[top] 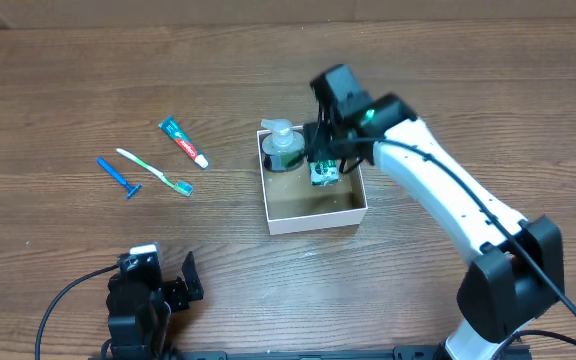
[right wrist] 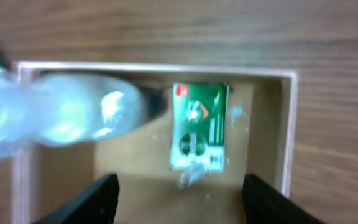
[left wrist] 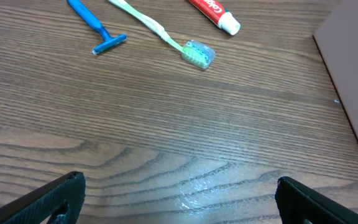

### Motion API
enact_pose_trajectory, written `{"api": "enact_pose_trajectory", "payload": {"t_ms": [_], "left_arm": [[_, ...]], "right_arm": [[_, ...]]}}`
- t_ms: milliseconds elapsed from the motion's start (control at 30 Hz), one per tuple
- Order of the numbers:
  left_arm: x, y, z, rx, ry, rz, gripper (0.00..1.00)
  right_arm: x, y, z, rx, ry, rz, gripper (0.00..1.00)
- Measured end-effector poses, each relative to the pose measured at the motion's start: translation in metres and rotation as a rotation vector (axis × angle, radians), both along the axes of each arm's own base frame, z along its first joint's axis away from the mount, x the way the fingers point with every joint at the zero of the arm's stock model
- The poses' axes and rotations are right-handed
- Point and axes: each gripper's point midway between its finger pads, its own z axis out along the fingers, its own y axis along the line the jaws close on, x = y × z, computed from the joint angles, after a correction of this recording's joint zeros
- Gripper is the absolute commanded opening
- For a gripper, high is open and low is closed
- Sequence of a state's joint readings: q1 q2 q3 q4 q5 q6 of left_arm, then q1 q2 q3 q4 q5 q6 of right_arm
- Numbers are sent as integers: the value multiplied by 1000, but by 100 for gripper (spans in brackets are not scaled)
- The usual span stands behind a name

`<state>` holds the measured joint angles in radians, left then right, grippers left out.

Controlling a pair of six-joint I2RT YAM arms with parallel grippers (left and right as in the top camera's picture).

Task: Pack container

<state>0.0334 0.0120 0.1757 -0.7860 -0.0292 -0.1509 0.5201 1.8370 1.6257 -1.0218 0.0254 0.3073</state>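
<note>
The container is a square white-walled box with a brown floor at the table's middle. A clear pump bottle stands in its far left corner. A green packet lies inside by the far wall; it also shows in the right wrist view. My right gripper is open and empty, hovering above the container near the packet. My left gripper is open and empty, low over bare table at the front left. A toothpaste tube, a toothbrush and a blue razor lie left of the container.
In the left wrist view the razor, toothbrush and toothpaste tube lie ahead, with the container's wall at the right. Black cables run along the table's front edge.
</note>
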Motion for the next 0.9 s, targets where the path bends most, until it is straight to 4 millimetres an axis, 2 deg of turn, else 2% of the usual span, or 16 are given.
{"api": "enact_pose_trajectory", "payload": {"t_ms": [100,167,200,233,300,433,467,533,733,900], "left_arm": [[0,0,0,0,0,0,100],[0,0,0,0,0,0,100],[0,0,0,0,0,0,100],[0,0,0,0,0,0,100],[0,0,0,0,0,0,100],[0,0,0,0,0,0,100],[0,0,0,0,0,0,100],[0,0,0,0,0,0,100],[0,0,0,0,0,0,100],[0,0,0,0,0,0,100]], "right_arm": [[-5,-3,38,13,12,-22,70],[-13,-12,54,0,32,-56,73],[-17,-18,59,-8,45,-78,75],[-25,-33,61,-35,78,-125,76],[-32,-55,58,-79,123,-196,78],[-39,-97,37,-160,202,-332,79],[-40,-101,33,-171,211,-346,79],[-40,-107,20,-181,221,-372,79],[-55,-120,-37,-219,299,-422,79],[-69,-125,-66,-239,341,-435,79]]}}
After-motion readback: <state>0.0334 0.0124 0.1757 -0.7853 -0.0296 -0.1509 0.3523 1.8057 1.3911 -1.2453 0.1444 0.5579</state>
